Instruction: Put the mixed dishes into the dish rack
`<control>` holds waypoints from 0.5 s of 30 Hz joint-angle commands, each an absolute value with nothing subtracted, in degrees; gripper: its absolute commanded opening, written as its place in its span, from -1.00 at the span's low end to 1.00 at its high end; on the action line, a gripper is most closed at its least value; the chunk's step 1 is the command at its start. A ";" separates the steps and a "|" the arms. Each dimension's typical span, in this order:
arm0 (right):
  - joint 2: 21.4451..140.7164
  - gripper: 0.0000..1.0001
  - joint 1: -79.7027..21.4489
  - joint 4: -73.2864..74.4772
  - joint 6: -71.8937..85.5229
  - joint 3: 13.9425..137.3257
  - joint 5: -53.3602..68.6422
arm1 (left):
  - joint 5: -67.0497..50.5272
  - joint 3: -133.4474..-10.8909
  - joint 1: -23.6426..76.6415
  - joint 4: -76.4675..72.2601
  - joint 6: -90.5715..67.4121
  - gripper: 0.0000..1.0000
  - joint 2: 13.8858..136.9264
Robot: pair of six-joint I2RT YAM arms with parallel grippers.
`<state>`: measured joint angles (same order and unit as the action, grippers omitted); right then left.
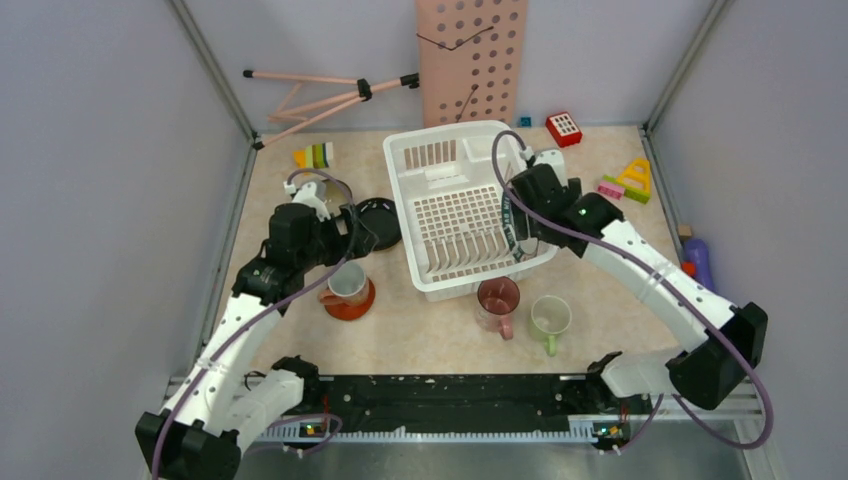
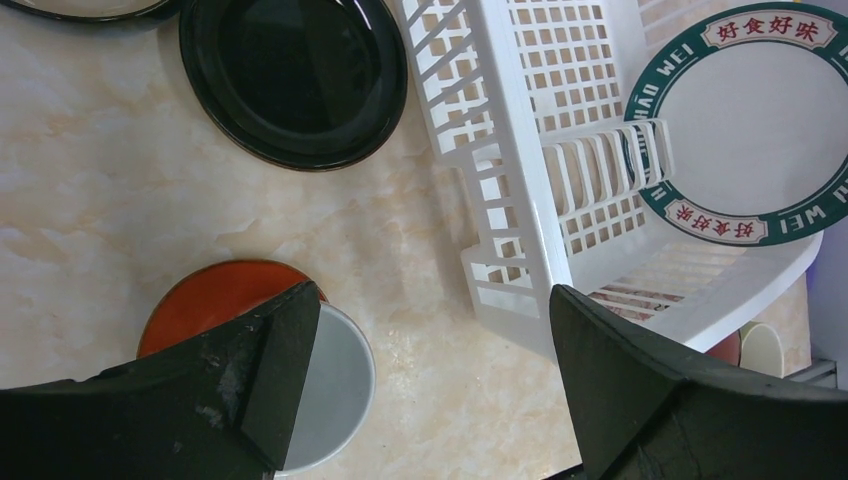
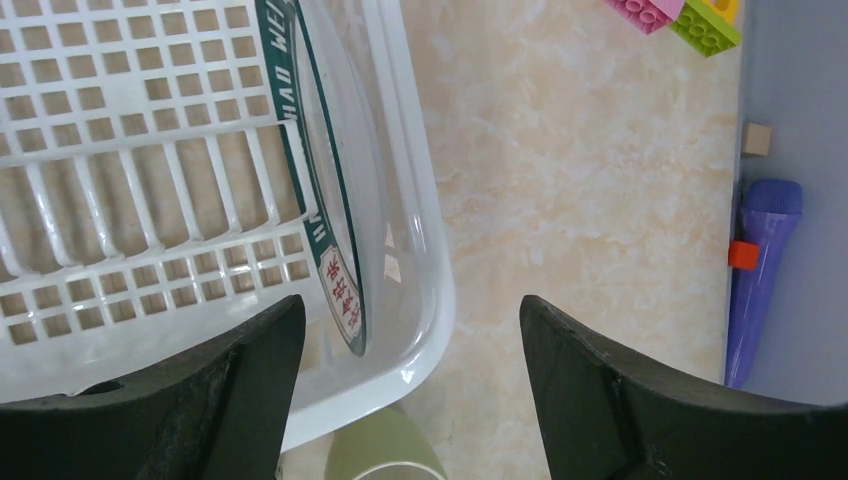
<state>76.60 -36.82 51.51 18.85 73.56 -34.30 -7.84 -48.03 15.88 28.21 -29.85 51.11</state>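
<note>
The white dish rack (image 1: 455, 200) stands mid-table. The white plate with a lettered rim (image 3: 332, 215) stands on edge inside its right side, also in the left wrist view (image 2: 745, 120). My right gripper (image 1: 515, 218) is open and empty just above that plate and the rack's rim (image 3: 430, 300). My left gripper (image 1: 362, 240) is open and empty left of the rack, over the small cup (image 2: 335, 385) on the orange-red saucer (image 2: 210, 295). The black plate (image 2: 295, 75) lies beyond. The pink mug (image 1: 497, 298) and pale green mug (image 1: 550, 318) stand in front of the rack.
A bowl (image 1: 322, 186) sits behind my left arm, partly hidden. A pink pegboard (image 1: 470, 55) and tripod (image 1: 320, 95) are at the back. Toy blocks (image 1: 628, 180) and a purple bottle (image 3: 760, 270) lie by the right wall.
</note>
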 commanded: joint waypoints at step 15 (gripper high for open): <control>58.78 0.43 -36.57 62.88 25.08 62.66 -18.25 | -18.87 -49.33 20.28 11.68 -37.19 0.75 63.20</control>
